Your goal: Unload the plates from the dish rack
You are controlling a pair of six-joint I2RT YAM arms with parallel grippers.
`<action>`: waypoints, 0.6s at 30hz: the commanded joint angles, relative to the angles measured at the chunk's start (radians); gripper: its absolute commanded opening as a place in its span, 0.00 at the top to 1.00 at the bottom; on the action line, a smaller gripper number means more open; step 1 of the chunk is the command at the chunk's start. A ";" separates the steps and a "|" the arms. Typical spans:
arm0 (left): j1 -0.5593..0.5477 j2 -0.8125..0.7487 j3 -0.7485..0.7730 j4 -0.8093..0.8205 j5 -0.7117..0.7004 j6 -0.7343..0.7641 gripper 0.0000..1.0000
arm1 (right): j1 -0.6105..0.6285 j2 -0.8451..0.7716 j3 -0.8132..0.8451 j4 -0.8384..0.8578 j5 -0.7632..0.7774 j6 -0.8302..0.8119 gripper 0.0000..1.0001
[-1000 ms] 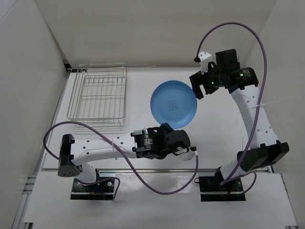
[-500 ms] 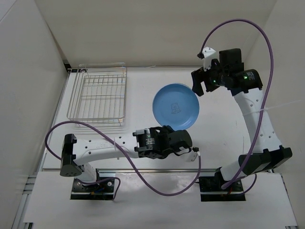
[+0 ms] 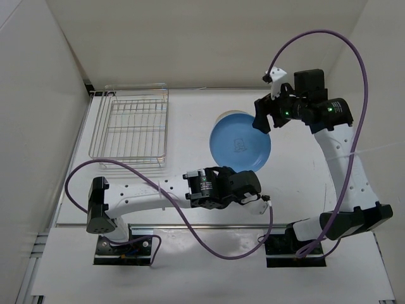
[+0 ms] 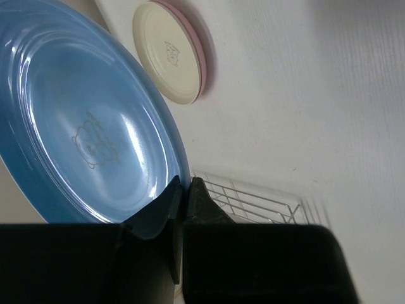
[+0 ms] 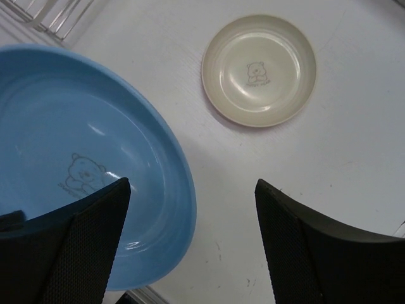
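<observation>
Light blue plate (image 3: 240, 142) pinched in my left gripper (image 4: 183, 189), right gripper (image 3: 262, 117) spread above it.
My left gripper is clamped on the plate's near rim. Past its far edge the cream-white plate (image 5: 259, 69) lies stacked on the pink plate (image 4: 204, 57), below my right gripper, whose fingers stand apart, holding nothing. The dish rack (image 3: 130, 130) sits well off to my left gripper's left.
</observation>
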 commanded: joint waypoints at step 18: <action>0.041 -0.012 0.050 0.143 -0.043 0.022 0.88 | 0.002 -0.005 -0.098 0.044 0.004 -0.007 1.00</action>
